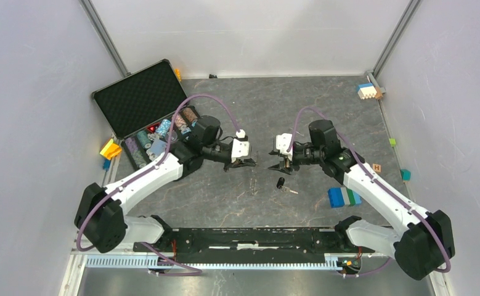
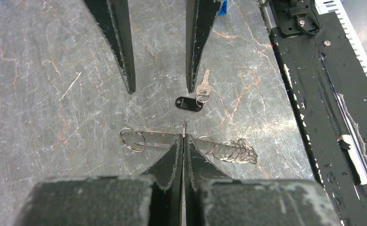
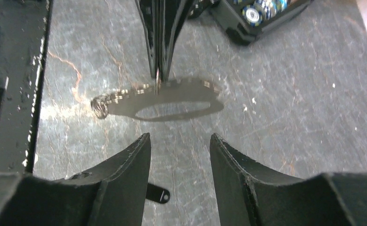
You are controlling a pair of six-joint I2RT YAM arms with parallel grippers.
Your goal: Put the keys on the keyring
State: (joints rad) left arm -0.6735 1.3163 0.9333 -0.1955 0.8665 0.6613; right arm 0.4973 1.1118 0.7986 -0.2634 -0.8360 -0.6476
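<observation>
My left gripper [image 2: 183, 136] is shut on the edge of the keyring [image 2: 158, 137], a flat grey-tan loop with a jagged edge that carries several small split rings [image 2: 238, 150]. In the right wrist view the keyring [image 3: 195, 94] shows as a D-shaped loop under the left gripper [image 3: 158, 75]. My right gripper [image 3: 180, 136] is open and empty, facing the keyring a short way off, and also shows in the left wrist view [image 2: 160, 89]. The key [image 1: 281, 182], all silver with a black tag joined by a small ring, lies on the table just below the right gripper [image 1: 276, 166].
An open black case [image 1: 145, 117] with poker chips stands at the back left, behind the left arm. A blue and green block [image 1: 344, 197] lies by the right arm. Small blocks [image 1: 368, 91] sit at the far right corner. The black base rail [image 1: 249, 237] runs along the near edge.
</observation>
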